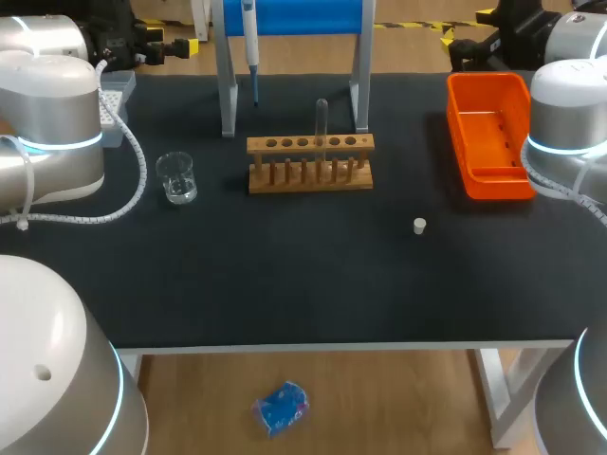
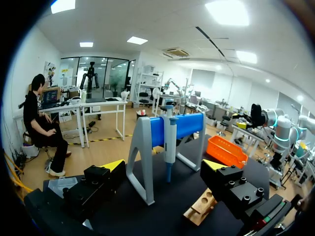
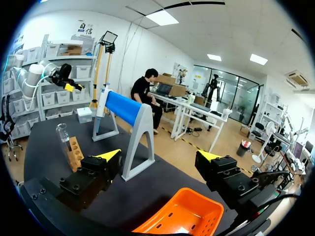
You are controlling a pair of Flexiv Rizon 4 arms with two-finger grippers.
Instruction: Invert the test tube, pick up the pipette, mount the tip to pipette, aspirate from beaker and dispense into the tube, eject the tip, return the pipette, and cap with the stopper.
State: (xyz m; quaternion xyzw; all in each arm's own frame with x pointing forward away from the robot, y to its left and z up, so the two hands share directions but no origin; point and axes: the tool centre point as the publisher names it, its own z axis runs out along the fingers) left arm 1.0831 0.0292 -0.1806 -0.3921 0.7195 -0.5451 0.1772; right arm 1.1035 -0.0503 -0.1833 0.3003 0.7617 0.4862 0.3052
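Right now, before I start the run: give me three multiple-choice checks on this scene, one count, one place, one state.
1. How many test tubes stand in the wooden rack?
A. none
B. one
C. three

2. Where is the white stopper?
A. in the tube's mouth
B. in a rack hole
C. loose on the black mat, right of the rack and apart from it

3. What state is the pipette in?
A. hanging on the grey stand
B. lying flat on the mat
C. standing in the rack

Answers:
1 B, a single clear tube rises from the rack.
2 C, the stopper sits alone on bare mat.
3 A, the pipette hangs tip down from the top of the stand, clear of the mat.
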